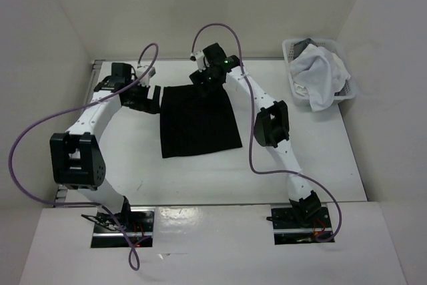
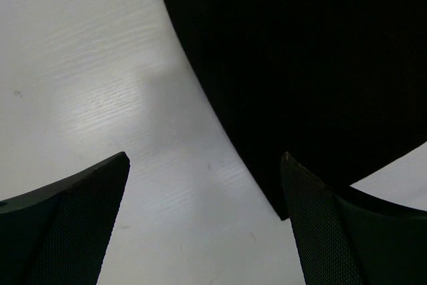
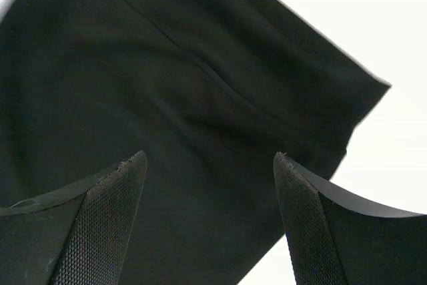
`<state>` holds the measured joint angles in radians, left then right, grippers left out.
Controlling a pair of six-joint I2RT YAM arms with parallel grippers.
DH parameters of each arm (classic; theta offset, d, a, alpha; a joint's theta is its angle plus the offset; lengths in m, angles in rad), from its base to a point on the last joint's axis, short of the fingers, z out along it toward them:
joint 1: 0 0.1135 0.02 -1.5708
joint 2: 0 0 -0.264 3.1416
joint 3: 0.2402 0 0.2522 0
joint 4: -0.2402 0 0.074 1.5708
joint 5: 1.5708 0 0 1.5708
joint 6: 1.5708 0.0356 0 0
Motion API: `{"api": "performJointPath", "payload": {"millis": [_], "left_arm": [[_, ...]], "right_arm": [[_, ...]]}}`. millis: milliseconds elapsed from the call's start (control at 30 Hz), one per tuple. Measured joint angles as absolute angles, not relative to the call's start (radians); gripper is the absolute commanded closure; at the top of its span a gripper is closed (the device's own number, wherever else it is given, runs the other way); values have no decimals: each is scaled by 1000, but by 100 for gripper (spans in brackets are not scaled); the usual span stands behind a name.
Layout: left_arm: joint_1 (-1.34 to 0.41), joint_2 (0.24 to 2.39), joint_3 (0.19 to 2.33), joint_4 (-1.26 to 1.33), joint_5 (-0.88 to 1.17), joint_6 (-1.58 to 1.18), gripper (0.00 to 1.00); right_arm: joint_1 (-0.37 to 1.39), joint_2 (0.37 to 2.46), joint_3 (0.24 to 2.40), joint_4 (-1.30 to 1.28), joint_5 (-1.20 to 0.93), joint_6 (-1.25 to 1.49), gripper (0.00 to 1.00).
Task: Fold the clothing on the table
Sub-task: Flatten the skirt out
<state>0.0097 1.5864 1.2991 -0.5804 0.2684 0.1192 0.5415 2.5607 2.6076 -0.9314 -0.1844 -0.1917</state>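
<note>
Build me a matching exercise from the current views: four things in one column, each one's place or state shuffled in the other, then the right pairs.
Things
1. clothing
2. left gripper
3. right gripper
4. basket

Places and states
A. open, only clothing showing between its jaws
B. far right, holding a white cloth
C. spread flat, mid-table
D. open, mostly bare table between its jaws, at the clothing's edge

Pairs: 1-C, 2-D, 3-A, 4-B

The clothing (image 1: 199, 119) is matte black cloth (one raised seam) on the smooth, faintly glossy white table (image 1: 133, 158).
</note>
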Motion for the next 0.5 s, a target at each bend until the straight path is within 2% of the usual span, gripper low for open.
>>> {"api": "performJointPath", "payload": {"millis": [267,500], "left_arm": [[-80,1767,1378,-479,271,74,0],[-180,1856,1415,-433,271,69,0]], "right_arm": [[520,2561,2442,-920,-93,-208,18],[520,2571,2452,-908,-63,-211,18]]}}
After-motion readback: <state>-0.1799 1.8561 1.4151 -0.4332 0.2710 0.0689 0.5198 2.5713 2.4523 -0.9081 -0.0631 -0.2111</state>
